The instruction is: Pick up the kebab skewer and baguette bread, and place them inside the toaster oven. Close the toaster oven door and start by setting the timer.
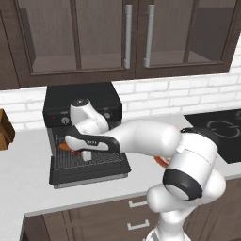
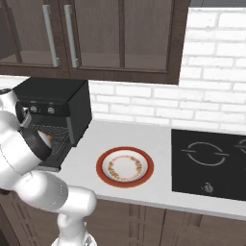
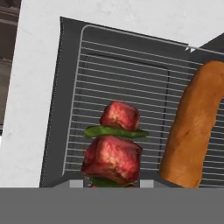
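Claw (image 1: 86, 154) clenched on kebab skewer (image 3: 114, 151), its fingertips hidden; baguette bread (image 3: 197, 127) cropped.

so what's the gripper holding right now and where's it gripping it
The kebab skewer, pinched around its middle, hanging over the rack beside the baguette.

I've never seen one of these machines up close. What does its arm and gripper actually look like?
The arm is glossy white, built of thick rounded segments like sausage links, with dark bands at the joints. Its last link has a black stripe with small white marks. The gripper looks like a small pale block. No loose cables show.
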Tool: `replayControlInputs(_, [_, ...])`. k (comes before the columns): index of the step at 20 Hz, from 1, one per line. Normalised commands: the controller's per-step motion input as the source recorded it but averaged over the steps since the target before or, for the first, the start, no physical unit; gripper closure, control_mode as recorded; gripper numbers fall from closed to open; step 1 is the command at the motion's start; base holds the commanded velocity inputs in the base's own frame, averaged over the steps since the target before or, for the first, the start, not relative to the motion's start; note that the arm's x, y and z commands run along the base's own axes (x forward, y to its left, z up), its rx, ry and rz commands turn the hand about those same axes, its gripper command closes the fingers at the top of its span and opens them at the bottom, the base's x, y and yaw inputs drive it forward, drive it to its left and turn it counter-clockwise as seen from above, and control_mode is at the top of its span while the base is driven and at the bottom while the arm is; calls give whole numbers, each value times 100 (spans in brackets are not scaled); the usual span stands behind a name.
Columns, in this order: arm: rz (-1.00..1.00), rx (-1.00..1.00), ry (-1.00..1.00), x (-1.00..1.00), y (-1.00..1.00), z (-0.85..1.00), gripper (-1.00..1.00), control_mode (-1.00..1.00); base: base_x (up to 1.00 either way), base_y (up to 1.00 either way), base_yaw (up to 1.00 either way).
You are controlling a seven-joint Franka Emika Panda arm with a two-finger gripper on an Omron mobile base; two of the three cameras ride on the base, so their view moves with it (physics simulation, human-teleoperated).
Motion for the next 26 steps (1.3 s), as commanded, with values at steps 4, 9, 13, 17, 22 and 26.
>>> replayControlInputs(4, [0, 0, 10, 22, 13, 0, 100, -100, 0, 0, 0])
replayControlInputs(9, [0, 0, 8, 28, 6, 0, 100, -100, 0, 0, 0])
replayControlInputs(13, [0, 0, 5, 25, 1, 0, -100, -100, 0, 0, 0])
replayControlInputs(17, [0, 0, 0, 1, 0, 0, -100, -100, 0, 0, 0])
replayControlInputs(22, [0, 0, 0, 0, 0, 0, -100, -100, 0, 0, 0])
replayControlInputs(26, [-2, 0, -3, -42, -3, 6, -100, -100, 0, 0, 0])
